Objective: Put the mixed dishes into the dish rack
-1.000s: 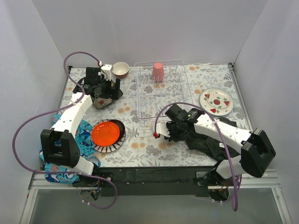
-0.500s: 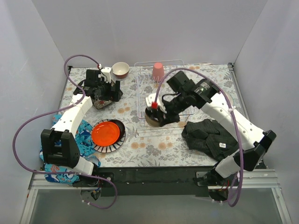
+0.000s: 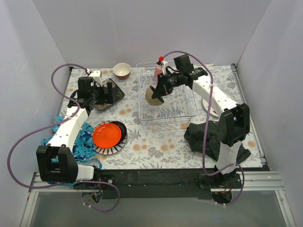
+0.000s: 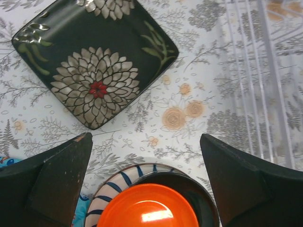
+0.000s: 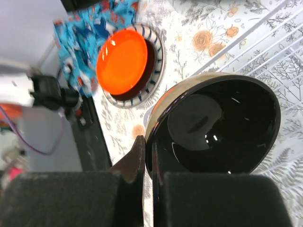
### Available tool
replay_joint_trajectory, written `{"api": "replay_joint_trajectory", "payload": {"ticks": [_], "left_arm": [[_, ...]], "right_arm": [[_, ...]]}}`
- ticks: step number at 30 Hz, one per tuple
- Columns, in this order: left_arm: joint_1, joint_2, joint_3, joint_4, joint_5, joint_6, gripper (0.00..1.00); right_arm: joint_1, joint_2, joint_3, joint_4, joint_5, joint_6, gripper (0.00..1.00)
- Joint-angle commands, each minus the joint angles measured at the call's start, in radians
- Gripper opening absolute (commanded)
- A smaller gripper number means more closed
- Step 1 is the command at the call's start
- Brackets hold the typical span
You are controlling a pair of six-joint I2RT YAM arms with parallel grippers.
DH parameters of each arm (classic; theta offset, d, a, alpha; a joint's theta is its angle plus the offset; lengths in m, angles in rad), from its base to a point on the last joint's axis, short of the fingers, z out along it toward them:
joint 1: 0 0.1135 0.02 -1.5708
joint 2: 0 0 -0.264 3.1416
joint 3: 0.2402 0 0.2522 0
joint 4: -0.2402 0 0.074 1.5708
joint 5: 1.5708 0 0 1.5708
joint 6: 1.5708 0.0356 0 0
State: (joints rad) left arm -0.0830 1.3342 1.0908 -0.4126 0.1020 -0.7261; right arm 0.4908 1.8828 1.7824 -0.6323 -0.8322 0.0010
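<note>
My right gripper (image 3: 161,88) is shut on the rim of the dark tan-bottomed bowl (image 3: 153,96), holding it tilted over the left part of the white wire dish rack (image 3: 168,111). The right wrist view shows that gripper (image 5: 147,142) pinching the bowl (image 5: 218,127). The pink cup (image 3: 158,72) stands in the rack's far end, partly behind the arm. My left gripper (image 3: 103,91) is open and empty above the black flowered plate (image 3: 110,96), which also shows in the left wrist view (image 4: 97,61). The orange plate (image 3: 106,135) lies on a black plate (image 4: 201,191) and a striped plate (image 4: 111,198).
A red bowl (image 3: 122,71) sits at the back, left of the rack. A white plate with red marks (image 3: 206,103) is mostly hidden behind my right arm. A black cloth (image 3: 208,137) lies front right. A blue patterned cloth (image 3: 84,139) lies front left.
My right arm has swung from the front by the black cloth up and back, carrying the dark bowl over the rack. My left arm has drawn back slightly leftward.
</note>
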Motion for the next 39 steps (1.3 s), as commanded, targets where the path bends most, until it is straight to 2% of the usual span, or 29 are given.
{"api": "replay_joint_trajectory", "payload": {"ticks": [1, 5, 10, 12, 14, 23, 35, 36, 38, 39], "left_arm": [[0.008, -0.041, -0.060, 0.126, -0.129, 0.065, 0.98], [0.006, -0.001, -0.019, 0.107, -0.146, 0.120, 0.98], [0.006, 0.045, 0.007, 0.090, -0.191, 0.169, 0.98], [0.008, 0.074, 0.037, 0.068, -0.199, 0.171, 0.98], [0.006, 0.088, 0.053, 0.063, -0.202, 0.171, 0.98], [0.003, 0.129, 0.081, 0.043, -0.202, 0.165, 0.98], [-0.021, 0.100, 0.057, 0.032, -0.180, 0.157, 0.98], [-0.021, 0.102, 0.060, 0.034, -0.176, 0.159, 0.98], [-0.021, 0.103, 0.066, 0.035, -0.167, 0.159, 0.98], [-0.021, 0.109, 0.067, 0.040, -0.160, 0.159, 0.98]], "right_arm": [[-0.072, -0.025, -0.085, 0.287, -0.093, 0.301, 0.01], [-0.133, -0.013, -0.210, 0.494, -0.169, 0.465, 0.01], [-0.169, 0.058, -0.285, 0.764, -0.251, 0.666, 0.01], [-0.173, 0.084, -0.291, 0.775, -0.249, 0.707, 0.01], [-0.176, 0.090, -0.317, 0.868, -0.272, 0.757, 0.01], [-0.173, 0.101, -0.432, 0.931, -0.243, 0.837, 0.01], [-0.173, 0.111, -0.529, 0.893, -0.168, 0.828, 0.01], [-0.175, 0.105, -0.526, 0.860, -0.153, 0.771, 0.11], [-0.185, 0.081, -0.526, 0.772, -0.128, 0.737, 0.16], [-0.190, 0.070, -0.515, 0.743, -0.117, 0.708, 0.22]]}}
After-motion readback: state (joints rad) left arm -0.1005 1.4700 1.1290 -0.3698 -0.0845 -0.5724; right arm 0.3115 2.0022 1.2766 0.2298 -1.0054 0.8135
